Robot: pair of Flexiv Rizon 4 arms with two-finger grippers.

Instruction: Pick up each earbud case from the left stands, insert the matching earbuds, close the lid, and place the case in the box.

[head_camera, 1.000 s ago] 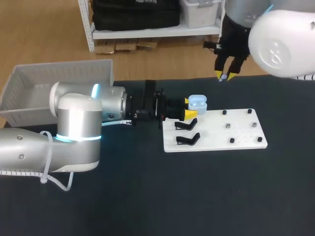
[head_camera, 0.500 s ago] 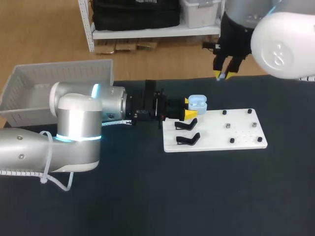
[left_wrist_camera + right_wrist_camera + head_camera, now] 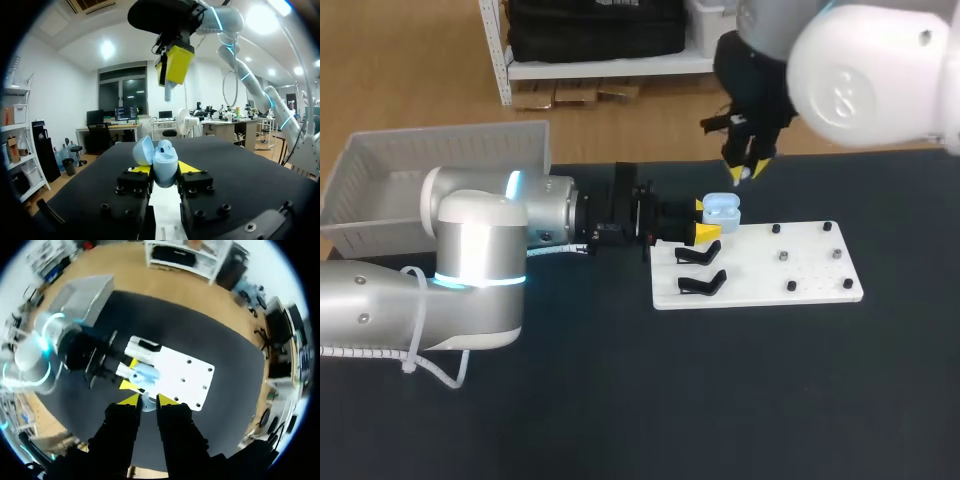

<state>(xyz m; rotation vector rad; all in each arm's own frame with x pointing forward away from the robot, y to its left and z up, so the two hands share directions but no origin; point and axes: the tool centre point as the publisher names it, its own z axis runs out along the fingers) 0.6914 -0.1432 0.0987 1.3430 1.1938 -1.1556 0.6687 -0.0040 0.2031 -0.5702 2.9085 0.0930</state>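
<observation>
The board (image 3: 800, 270) is our anchor, lying on the table (image 3: 720, 400) right of the middle. At the board's far-left corner is the earbud case (image 3: 722, 210), gripped from two sides by the fingers of the left gripper (image 3: 706, 219), whose arm comes in low from the board's left. Nearer along that left end stand two stands (image 3: 701, 255), one in front of the other. Across the board's right half, small pegs (image 3: 784, 256) stand in two columns. Above the far-left corner hangs the right gripper (image 3: 745, 172), an earbud (image 3: 168, 92) pinched between its fingers, over the case and apart from it. Well off the board's left, at the table's far-left corner, sits the box (image 3: 430, 170).
</observation>
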